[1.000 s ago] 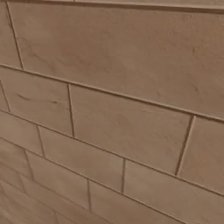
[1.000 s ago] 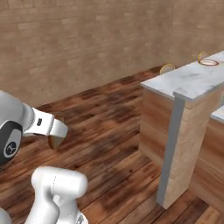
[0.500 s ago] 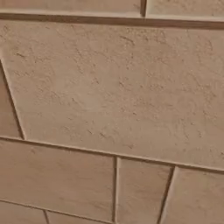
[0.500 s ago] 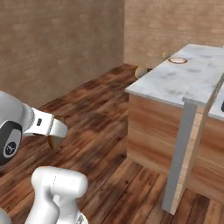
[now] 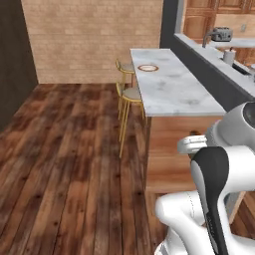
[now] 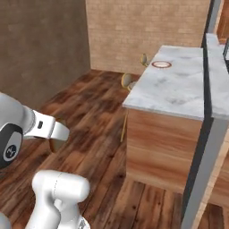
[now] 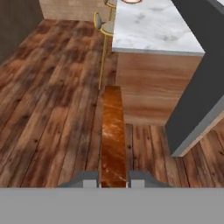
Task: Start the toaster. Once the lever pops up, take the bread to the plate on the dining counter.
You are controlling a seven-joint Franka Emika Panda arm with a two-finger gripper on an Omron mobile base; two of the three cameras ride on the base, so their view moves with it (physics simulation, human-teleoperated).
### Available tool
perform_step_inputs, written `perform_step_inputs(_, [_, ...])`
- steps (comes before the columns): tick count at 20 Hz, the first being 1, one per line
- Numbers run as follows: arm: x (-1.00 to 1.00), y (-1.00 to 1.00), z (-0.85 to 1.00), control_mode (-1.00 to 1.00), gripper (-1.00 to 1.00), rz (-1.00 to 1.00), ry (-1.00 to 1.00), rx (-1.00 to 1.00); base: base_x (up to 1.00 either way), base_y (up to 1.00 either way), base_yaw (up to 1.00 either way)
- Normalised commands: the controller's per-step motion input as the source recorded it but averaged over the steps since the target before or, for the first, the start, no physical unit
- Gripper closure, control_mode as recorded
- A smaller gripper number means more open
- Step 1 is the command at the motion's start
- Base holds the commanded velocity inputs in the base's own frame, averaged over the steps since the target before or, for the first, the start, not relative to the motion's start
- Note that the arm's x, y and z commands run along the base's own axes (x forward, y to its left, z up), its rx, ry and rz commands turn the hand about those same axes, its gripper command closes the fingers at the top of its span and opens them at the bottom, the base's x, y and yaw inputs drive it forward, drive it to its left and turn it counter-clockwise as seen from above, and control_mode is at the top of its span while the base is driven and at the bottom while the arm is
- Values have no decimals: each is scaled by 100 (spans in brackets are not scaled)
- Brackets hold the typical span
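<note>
Overhead nothing was of note; underfoot, a dark wooden plank floor (image 5: 64, 164) was seen across all three views, bounded at the far end by a tan brick wall (image 5: 89, 40). Along the right side, the dining bench (image 5: 169, 84) was shown as a long white-grey marble slab on a wooden base, with a raised grey back ledge (image 5: 214, 74) along its farther edge. In the right base view the same bench (image 6: 179, 89) was seen end-on, with the grey ledge (image 6: 203, 134) standing at its near corner. Two gold-legged stools (image 5: 128, 97) were placed just beside the bench on the floor side.

Beyond the ledge, the toaster (image 5: 220, 34) was visible as a small grey box on a far worktop.

The plate (image 5: 148, 67), white with a red-orange rim, was set near the far end of the bench, also seen in the right base view (image 6: 161, 64) and cut by the top edge of the hand view (image 7: 131, 1).

The bread (image 7: 113, 135) was seen in the hand view as a brown slice, edge-on, rising between the two dark fingertips (image 7: 141, 179). The jaws (image 7: 113, 179) were pinched on its lower end, above the floor and well apart from the plate.
</note>
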Motion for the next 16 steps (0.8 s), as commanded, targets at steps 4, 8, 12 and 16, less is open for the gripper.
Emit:
perform_step_inputs(4, [0, 0, 0, 100, 100, 0, 0, 0, 71, 100, -32])
perform_step_inputs(8, [0, 0, 0, 100, 100, 0, 0, 0, 79, 100, -29])
perform_step_inputs(12, [0, 0, 0, 100, 100, 0, 0, 0, 75, 100, -26])
perform_step_inputs(16, [0, 0, 0, 100, 100, 0, 0, 0, 78, 100, -26])
